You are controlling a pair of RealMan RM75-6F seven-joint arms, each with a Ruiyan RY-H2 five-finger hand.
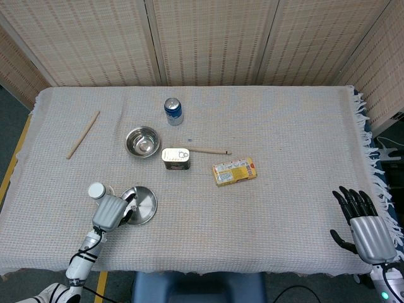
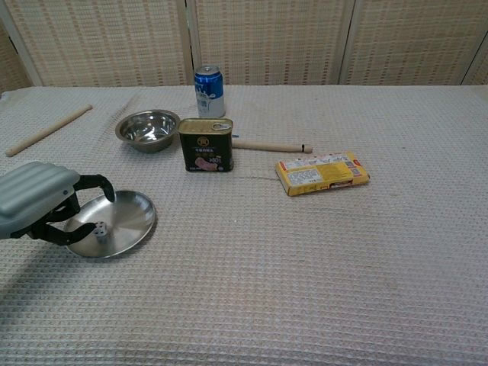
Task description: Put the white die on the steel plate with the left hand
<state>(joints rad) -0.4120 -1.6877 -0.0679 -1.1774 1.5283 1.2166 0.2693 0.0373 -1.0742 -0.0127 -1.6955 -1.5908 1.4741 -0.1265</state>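
The steel plate (image 2: 122, 221) lies at the near left of the table, and in the head view the plate (image 1: 144, 205) shows beside my left hand (image 1: 111, 211). The white die (image 2: 100, 228) rests on the plate's left half, small and dotted. My left hand (image 2: 38, 202) hovers over the plate's left rim with its fingers (image 2: 97, 183) spread apart; one lower finger reaches close to the die and nothing is held between them. The head view shows the die beside the fingers. My right hand (image 1: 367, 232) lies at the near right corner, fingers spread, holding nothing.
A white cup (image 1: 96, 190) stands just left of the plate, hidden behind my hand in the chest view. Further back are a steel bowl (image 2: 148, 128), a blue can (image 2: 209, 90), a meat tin (image 2: 206, 145), a thin stick (image 2: 271, 146), a yellow box (image 2: 322, 172) and a wooden rod (image 2: 47, 130).
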